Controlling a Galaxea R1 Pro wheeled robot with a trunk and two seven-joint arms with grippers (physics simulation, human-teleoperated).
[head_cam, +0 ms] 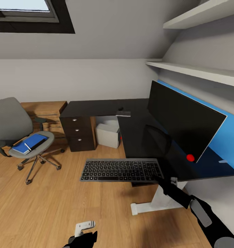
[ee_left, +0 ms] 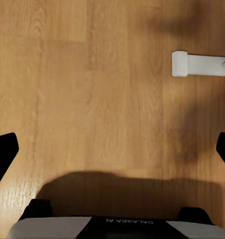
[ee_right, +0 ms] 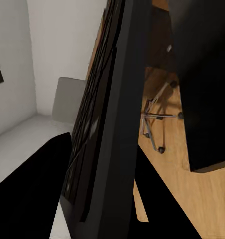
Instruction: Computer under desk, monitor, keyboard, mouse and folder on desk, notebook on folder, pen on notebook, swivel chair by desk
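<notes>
Right gripper [head_cam: 158, 175] clamped on the keyboard's [head_cam: 120, 169] right end, holding it out level over the wooden floor [head_cam: 61, 206], its gripped end at the desk's [head_cam: 137, 137] front edge.

In the right wrist view the keyboard's frame runs edge-on between the two dark fingers [ee_right: 28, 194], one on either face — the key rows show only as a thin sliver. The left gripper [ee_left: 112, 149] hangs low over bare floor, its fingers spread wide with nothing between them; a white desk foot [ee_left: 199, 64] lies ahead of it. The monitor [head_cam: 184, 119] stands on the desk, with a small dark notebook [head_cam: 124, 113] near the inner corner. The computer [head_cam: 108, 135] is under the desk, partly hidden. The blue folder [head_cam: 30, 143] lies on the swivel chair [head_cam: 17, 134] — a white pen lies on it.
</notes>
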